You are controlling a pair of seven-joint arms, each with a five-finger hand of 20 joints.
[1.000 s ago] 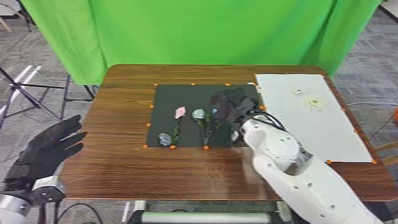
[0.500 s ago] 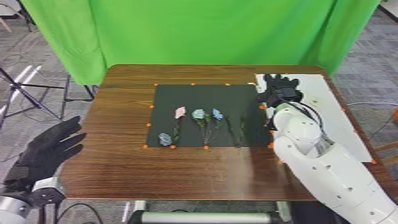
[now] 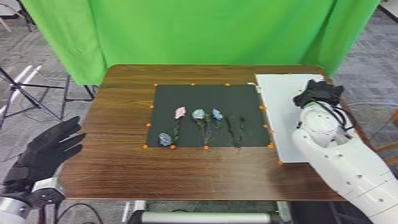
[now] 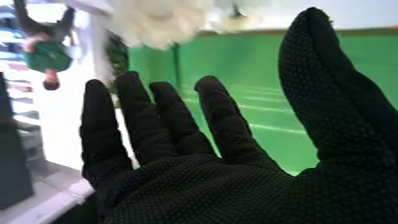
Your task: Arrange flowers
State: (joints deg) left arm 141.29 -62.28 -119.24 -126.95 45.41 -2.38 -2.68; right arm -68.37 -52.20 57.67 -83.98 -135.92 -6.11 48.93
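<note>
Right hand (image 3: 317,95) over white sheet (image 3: 284,107). Fingers straight, thumb spread well apart. Full, ruffled cream flower (image 4: 160,22) near fingertips, blurred; touching or not, can't tell. On black mat (image 3: 185,94): pink flower (image 3: 180,112), blue flower (image 3: 218,114), stems toward robot.

The head view has bright, quite even light, with soft glare on the bench (image 3: 107,165). In the right wrist view, the background is partly washed out in white.

Lab, by its looks: green backdrop (image 3: 213,35), tripod (image 3: 18,86), grey carpet (image 3: 44,57).
</note>
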